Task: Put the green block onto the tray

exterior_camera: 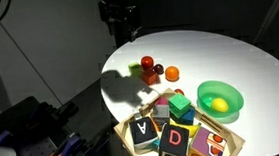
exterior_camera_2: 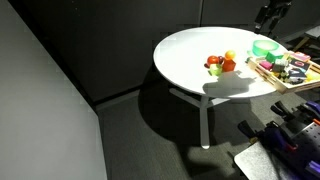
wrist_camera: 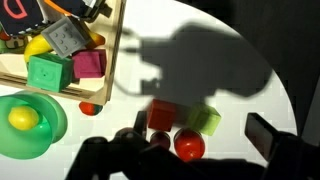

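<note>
Gripper (exterior_camera: 125,27) hovers over table (exterior_camera: 240,60), fingers apart (nothing between them) | green block (wrist_camera: 45,72) lies inside tray (wrist_camera: 117,50), next to pink block (wrist_camera: 88,64) | green bowl (exterior_camera: 235,98) just beside tray | fruit (exterior_camera: 151,69) near table middle

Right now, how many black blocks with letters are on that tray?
2: the A block at the wooden tray's camera-side end in an exterior view, the D block beside it. Others may be hidden.
</note>
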Available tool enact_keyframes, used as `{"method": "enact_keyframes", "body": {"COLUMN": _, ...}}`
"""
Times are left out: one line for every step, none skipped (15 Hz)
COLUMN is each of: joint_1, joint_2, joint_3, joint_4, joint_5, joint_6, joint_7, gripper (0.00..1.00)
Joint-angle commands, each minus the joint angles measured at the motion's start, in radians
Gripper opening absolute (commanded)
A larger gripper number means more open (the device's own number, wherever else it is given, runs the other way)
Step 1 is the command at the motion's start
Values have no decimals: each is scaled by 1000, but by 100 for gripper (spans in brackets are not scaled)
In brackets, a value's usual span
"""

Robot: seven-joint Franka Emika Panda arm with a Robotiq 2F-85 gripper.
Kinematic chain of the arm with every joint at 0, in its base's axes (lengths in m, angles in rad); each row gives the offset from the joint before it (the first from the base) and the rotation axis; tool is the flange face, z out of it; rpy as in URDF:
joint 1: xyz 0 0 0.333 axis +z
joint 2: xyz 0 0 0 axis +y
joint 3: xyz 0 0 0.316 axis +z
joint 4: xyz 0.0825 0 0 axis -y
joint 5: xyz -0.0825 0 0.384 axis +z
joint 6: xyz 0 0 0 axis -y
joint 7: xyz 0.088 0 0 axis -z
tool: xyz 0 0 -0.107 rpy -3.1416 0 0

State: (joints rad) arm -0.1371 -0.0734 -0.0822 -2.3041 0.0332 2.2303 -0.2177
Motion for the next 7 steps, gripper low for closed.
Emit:
{"method": "enact_keyframes", "body": {"joint_1": 16, "joint_2": -70, "joint_3": -12, "joint_4": -67, "joint_5": 11, "joint_6": 55, "joint_7": 23, "gripper": 100}}
{"method": "enact_keyframes", "body": {"joint_1": 16, "joint_2": -22, "joint_3": -14, "joint_4": -24, "joint_5": -2, "joint_6": 27, "joint_7": 2, "gripper": 100}}
{"method": "enact_keyframes", "body": {"joint_1": 17, "joint_2": -27, "joint_3": -14, "joint_4": -30, "joint_5": -2, "joint_6": 29, "joint_7": 3, "gripper": 100}}
{"method": "enact_keyframes", "body": {"joint_1": 17, "joint_2": -27, "joint_3": -14, "joint_4": -30, "joint_5": -2, "joint_6": 29, "joint_7": 2, "gripper": 100}}
{"method": "enact_keyframes", "body": {"joint_1": 18, "joint_2": -25, "joint_3": -14, "joint_4": -30, "joint_5": -2, "joint_6": 29, "joint_7": 2, "gripper": 100}}
{"method": "enact_keyframes", "body": {"joint_1": 18, "joint_2": -22, "joint_3": -14, "joint_4": -30, "joint_5": -2, "joint_6": 29, "joint_7": 2, "gripper": 100}}
{"method": "enact_keyframes", "body": {"joint_1": 17, "joint_2": -21, "joint_3": -14, "joint_4": -30, "joint_5": -2, "joint_6": 29, "joint_7": 2, "gripper": 100}}
